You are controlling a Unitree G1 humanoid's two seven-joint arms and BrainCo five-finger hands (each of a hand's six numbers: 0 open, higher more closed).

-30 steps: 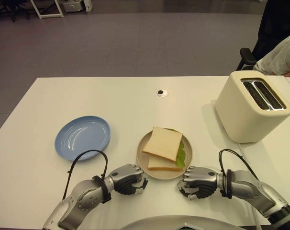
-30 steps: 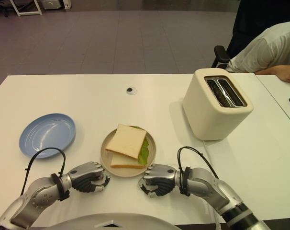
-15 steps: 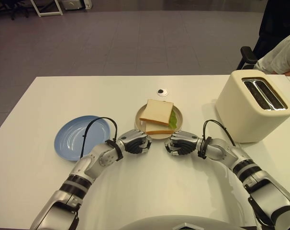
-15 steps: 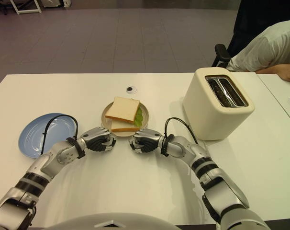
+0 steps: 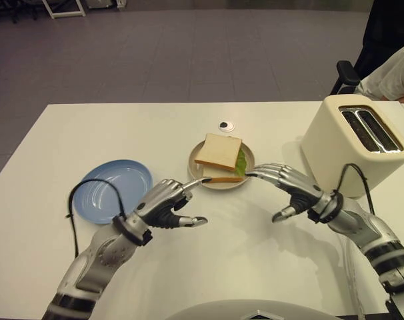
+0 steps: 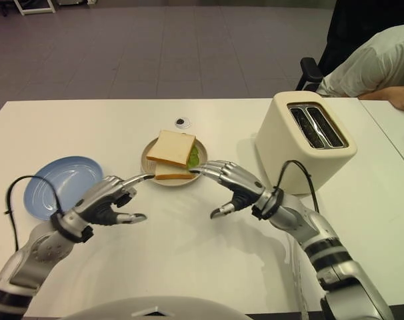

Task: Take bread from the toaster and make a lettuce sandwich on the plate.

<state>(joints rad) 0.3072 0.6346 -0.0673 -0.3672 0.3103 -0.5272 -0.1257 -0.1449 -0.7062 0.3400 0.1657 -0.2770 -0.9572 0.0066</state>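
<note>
Beige plate (image 5: 191,164) carrying the finished sandwich (image 5: 219,152) sits on the worktop (image 5: 122,127); my left hand (image 5: 165,203) and right hand (image 5: 289,190), both released and empty, flank its rim closely, so a stray fingertip could shove it and skew the sandwich.

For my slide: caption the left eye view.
Open left hand and right hand flank the plate with the sandwich; toaster stands right.

Cream toaster (image 5: 349,157); pale-blue plate (image 5: 115,188); tan plate (image 6: 147,165); green lettuce (image 5: 241,163); white table (image 5: 122,127).
</note>
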